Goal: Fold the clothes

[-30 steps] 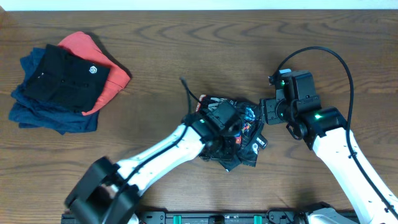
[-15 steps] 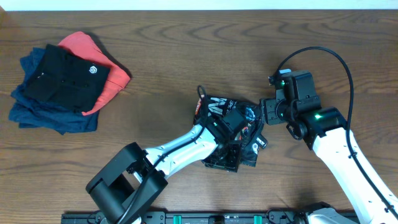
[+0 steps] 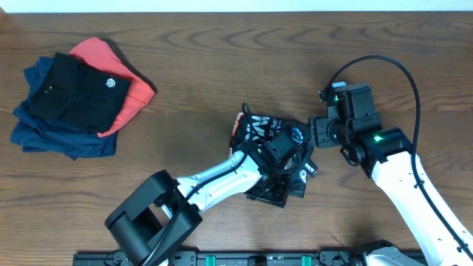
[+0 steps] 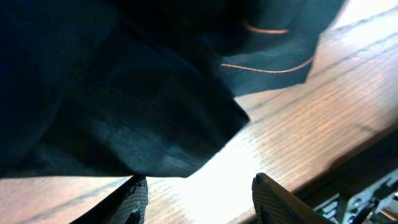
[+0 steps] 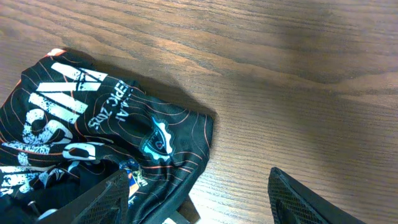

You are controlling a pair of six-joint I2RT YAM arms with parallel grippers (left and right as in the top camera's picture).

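Far left of the wooden tabletop: one pile of three folded garments. A navy garment lies at the bottom, a coral-red garment shows along the right edge, and a plain black shirt lies on top with one small white emblem.

Centre, slightly right: one black jersey, crumpled in a heap and well apart from the pile. White block lettering faces up at its far-left corner. Fine orange contour lines and one teal eye-like logo show in the right wrist view.

The left arm reaches in from the bottom edge, and its wrist sits over the middle of the heap. Left pincer: two fingers spread, with bare wood between the tips. Dark cloth with two thin orange lines fills the view just beyond them. The left finger may brush the hem, but the view is too dim to say. Nothing is pinched.

Right of the heap: right pincer, two fingers wide apart, well above the tabletop at the jersey's right edge. Its left finger is above the cloth; its right finger is over bare wood. It grips nothing.

One black cable loops above the right arm. Two green lights glow on that arm.
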